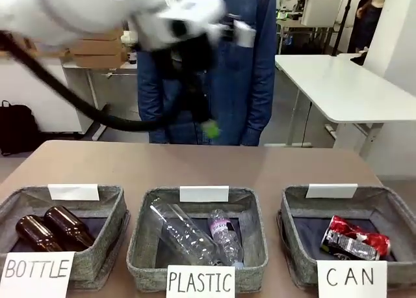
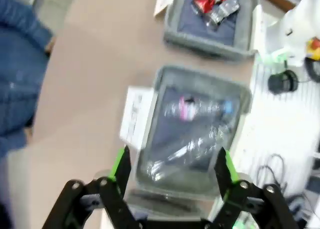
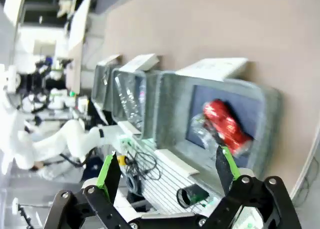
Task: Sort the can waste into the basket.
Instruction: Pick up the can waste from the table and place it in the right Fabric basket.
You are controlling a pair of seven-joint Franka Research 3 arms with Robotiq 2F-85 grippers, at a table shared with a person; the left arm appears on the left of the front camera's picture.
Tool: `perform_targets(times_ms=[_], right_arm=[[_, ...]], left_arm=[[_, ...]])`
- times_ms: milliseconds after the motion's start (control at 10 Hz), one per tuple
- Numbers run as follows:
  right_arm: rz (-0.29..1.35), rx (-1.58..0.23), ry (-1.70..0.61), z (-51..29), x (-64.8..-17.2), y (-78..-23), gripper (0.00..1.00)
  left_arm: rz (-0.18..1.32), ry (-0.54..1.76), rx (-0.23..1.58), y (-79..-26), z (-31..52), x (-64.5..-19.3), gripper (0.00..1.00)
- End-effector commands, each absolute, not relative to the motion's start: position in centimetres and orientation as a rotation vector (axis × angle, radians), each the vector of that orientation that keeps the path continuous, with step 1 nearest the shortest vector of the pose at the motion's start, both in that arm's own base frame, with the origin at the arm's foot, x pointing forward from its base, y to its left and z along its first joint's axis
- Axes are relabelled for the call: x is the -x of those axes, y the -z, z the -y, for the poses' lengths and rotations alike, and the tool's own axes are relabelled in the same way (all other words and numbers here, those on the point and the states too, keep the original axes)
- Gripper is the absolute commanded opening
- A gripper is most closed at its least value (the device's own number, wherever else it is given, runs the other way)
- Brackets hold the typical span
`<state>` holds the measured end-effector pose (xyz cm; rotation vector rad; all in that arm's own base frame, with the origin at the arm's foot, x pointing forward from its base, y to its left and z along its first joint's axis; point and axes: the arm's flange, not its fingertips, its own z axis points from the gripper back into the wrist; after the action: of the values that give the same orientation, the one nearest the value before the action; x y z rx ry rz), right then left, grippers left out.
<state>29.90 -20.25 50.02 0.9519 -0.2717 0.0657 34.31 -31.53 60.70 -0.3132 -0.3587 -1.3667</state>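
Left wrist view looks down between the left hand's [image 2: 172, 169] spread green fingers, with nothing between them; it hangs high over the PLASTIC basket [image 2: 200, 79], where clear bottles [image 2: 195, 129] lie. Farther out in that view, beyond the basket's far wall, sits the CAN basket [image 2: 175, 31] with both cans on its dark bottom: the red can [image 2: 210, 0] and the grey can [image 2: 225, 10], touching side by side.

Right wrist view shows the right hand [image 3: 167, 169] also spread wide and empty, raised high off to the side of the CAN basket, with the cans some way beyond its fingertips. The red can's long axis runs slantwise across the basket floor, the grey one tucked against it.

From the front, the left arm [image 1: 97, 12] is up in the air near the person [image 1: 253, 64] at the far side of the desk [image 1: 208, 164]. The BOTTLE basket [image 1: 104, 207] at left holds two brown bottles [image 1: 55, 228], and the cans lie at right in the CAN basket.

Both cans already lie in the right basket, so the sort looks done. Should either need a nudge, the right hand is the nearer one, off to the side of them; the left would have to cross one basket sideways
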Motion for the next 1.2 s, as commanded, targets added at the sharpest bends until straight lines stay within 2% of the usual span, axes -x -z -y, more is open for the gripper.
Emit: perform_targets(times_ms=[0, 200, 300, 400, 600, 900, 1100], right_arm=[[0.297, -0.989, -0.098, 13.7, -31.7, -50.0, 1.00], [0.289, -1.058, -0.098, 6.2, -33.1, -49.9, 1.00], [0.303, -1.099, -0.049, 2.6, -34.0, -49.8, 1.00], [0.303, -1.132, 0.019, -0.1, -34.7, -50.0, 1.00], [0.272, -1.181, 0.105, -3.7, -36.4, -50.9, 1.00], [0.215, -1.164, 0.206, -3.1, -38.2, -52.6, 1.00], [0.174, -1.117, 0.221, -1.3, -38.4, -53.9, 1.00]], left_arm=[[0.328, 1.277, 0.451, -59.1, 23.2, -35.2, 0.87], [0.324, 1.053, 0.699, -58.5, 13.8, -37.5, 0.87], [0.330, 0.856, 0.870, -57.7, 9.8, -38.6, 0.87], [0.318, 0.686, 0.992, -56.6, 7.5, -39.0, 0.87], [0.344, 0.485, 1.213, -54.2, 4.3, -38.8, 0.87], [0.396, 0.286, 1.347, -49.5, 0.6, -38.1, 0.87], [0.359, 0.259, 1.256, -47.9, 1.4, -38.9, 0.87]])
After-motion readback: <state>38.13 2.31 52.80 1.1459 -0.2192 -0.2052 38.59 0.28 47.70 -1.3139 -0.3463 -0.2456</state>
